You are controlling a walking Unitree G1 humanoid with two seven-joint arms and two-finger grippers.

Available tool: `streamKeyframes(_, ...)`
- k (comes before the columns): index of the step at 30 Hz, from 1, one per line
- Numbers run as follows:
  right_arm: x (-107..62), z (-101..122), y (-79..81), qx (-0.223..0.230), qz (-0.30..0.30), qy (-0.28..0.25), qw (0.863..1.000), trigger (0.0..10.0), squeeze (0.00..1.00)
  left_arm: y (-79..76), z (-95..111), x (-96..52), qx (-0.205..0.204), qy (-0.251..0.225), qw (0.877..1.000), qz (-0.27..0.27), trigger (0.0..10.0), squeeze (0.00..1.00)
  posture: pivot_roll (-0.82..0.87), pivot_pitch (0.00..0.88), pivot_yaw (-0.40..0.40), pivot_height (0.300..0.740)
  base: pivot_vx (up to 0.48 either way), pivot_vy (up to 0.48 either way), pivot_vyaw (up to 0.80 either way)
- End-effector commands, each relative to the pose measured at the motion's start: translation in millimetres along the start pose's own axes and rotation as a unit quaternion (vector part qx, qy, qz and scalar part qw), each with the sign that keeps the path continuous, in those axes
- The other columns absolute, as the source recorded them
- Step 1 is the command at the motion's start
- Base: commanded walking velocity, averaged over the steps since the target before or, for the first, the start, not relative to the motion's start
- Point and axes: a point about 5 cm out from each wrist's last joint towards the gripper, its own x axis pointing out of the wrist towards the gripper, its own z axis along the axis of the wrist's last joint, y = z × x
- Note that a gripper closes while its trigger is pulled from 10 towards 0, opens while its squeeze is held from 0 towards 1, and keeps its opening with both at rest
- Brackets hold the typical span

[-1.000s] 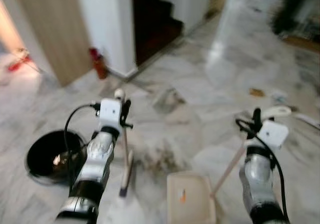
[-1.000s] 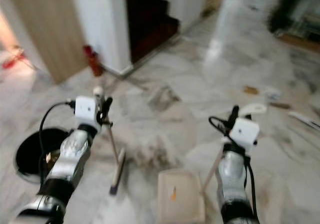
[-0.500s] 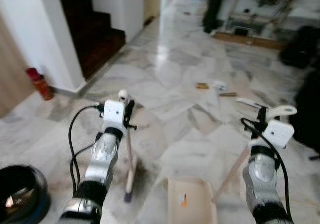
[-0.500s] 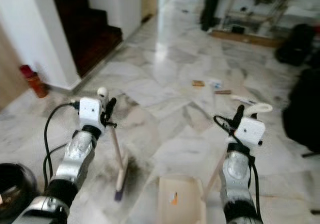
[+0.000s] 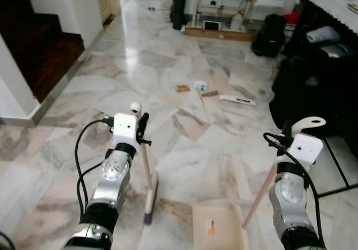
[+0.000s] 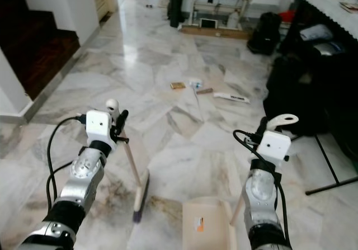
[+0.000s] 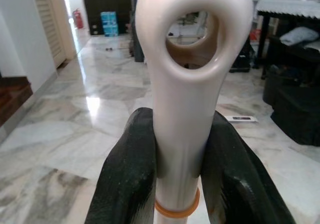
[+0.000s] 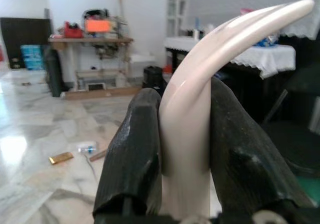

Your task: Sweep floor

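The floor was polished marble, grey-veined and glossy, mirroring the light. The broom handle looked like smooth cream plastic with a soft sheen, as did the dustpan handle and the matt dustpan tray. Rubbery matt black fingers pressed the broom handle. The arms were brushed silver metal. The stairs were dark wood.
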Motion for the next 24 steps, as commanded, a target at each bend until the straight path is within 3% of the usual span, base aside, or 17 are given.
streamKeyframes(1, 6.3, 12.2, 5.1, 0.01, 0.008, -0.029, 1.0, 10.0, 0.0, 3.3, 10.1, 5.0, 0.004, -0.022, 1.0, 0.004, 10.0, 0.0, 0.08, 0.0, -0.016, 0.74, 0.0, 0.0, 0.0)
streamKeyframes(5, 4.7, 11.4, 6.4, 0.012, 0.012, -0.027, 0.999, 10.0, 0.0, 2.3, 10.0, 6.0, 0.004, -0.02, 1.0, 0.003, 10.0, 0.0, 0.08, 0.0, -0.013, 0.74, 0.154, 0.0, 0.0)
streamKeyframes(24, -1.7, 8.0, 11.9, 0.018, 0.025, -0.018, 0.999, 10.0, 0.0, 3.2, 8.2, 3.6, 0.007, -0.016, 1.0, 0.0, 10.0, 0.0, 0.08, 0.0, -0.007, 0.74, 0.383, 0.0, 0.0)
